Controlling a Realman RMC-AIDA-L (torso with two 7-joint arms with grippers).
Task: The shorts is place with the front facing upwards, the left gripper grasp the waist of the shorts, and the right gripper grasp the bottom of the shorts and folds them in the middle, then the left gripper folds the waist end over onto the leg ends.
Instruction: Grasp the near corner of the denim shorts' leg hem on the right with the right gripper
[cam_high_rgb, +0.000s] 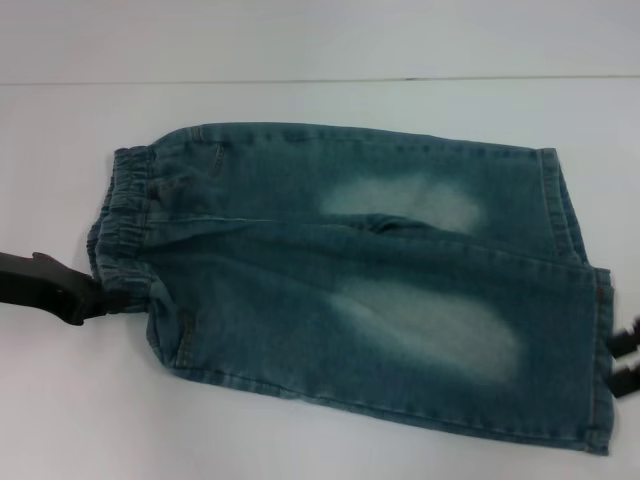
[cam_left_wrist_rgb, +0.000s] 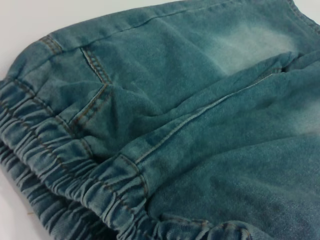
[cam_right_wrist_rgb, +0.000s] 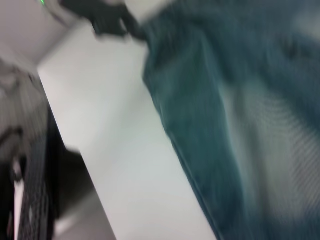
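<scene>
The shorts (cam_high_rgb: 370, 280) lie spread flat on the white worktop (cam_high_rgb: 300, 440), waist toward the robot's left and the leg ends (cam_high_rgb: 590, 330) toward its right. The left gripper (cam_high_rgb: 95, 298) reaches in low from the left edge of the head view, its tip meeting the nearer part of the gathered waistband (cam_high_rgb: 120, 230); the jaws look closed on that band, though their tips are partly buried in the folds. The right gripper (cam_high_rgb: 622, 360) shows only as two dark tips at the right edge, just beside the hem of the nearer leg; its jaws are parted wide, not pinching cloth. The fabric is blue-green faded denim with two pale worn patches, one on each leg, and orange-brown topstitching along the seams and pocket edges. In the left wrist view the waistband (cam_left_wrist_rgb: 60, 170) is thick and tightly ruched with many small elastic ridges, while the cloth beyond it lies in soft, shallow folds with a raised centre seam. The hems are straight, flat and stitched. The right wrist view is blurred, showing denim (cam_right_wrist_rgb: 240, 125) beside bare worktop (cam_right_wrist_rgb: 125, 150) and the left gripper (cam_right_wrist_rgb: 107, 22) far off.
</scene>
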